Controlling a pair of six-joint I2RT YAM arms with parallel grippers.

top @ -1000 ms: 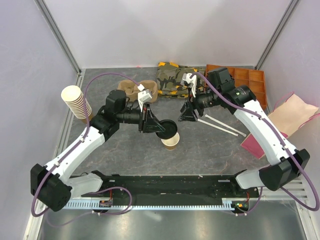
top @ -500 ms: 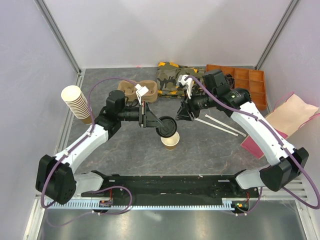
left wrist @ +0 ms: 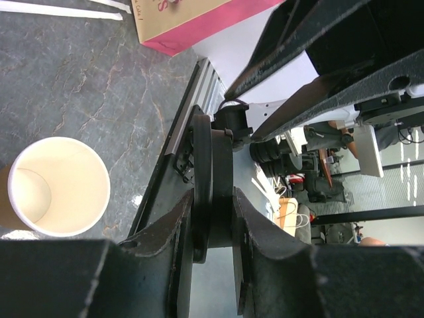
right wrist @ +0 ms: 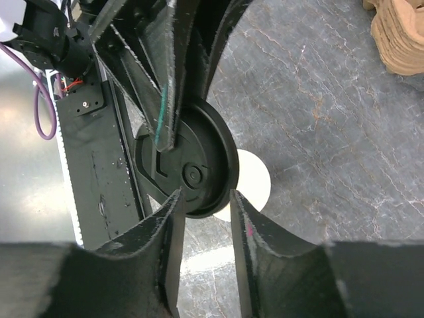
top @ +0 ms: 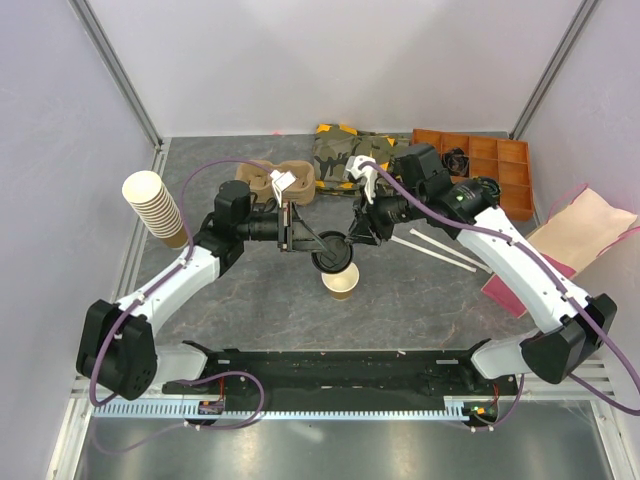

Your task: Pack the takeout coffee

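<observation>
The tan kraft paper cup (top: 341,283) stands open and lidless at the table's middle. It also shows in the left wrist view (left wrist: 59,185), and part of its mouth shows in the right wrist view (right wrist: 255,182). My left gripper (top: 318,245) is shut on the round black lid (top: 333,251) and holds it by its rim just above and behind the cup. The lid is seen edge-on between the left gripper's (left wrist: 212,199) fingers (left wrist: 165,238). My right gripper (top: 352,238) is open, and in its own view the right gripper (right wrist: 204,195) has its tips either side of the lid's (right wrist: 192,169) lower rim.
A tall stack of lidless cups (top: 150,205) stands at the left. Brown pulp carriers (top: 270,180), a camouflage bag (top: 345,155) and an orange divided tray (top: 490,160) line the back. White straws (top: 445,250) and a pink-and-tan paper bag (top: 580,235) lie to the right.
My right gripper has moved left and down up to the lid. My left gripper has kept hold of the lid and shifted it slightly back above the cup.
</observation>
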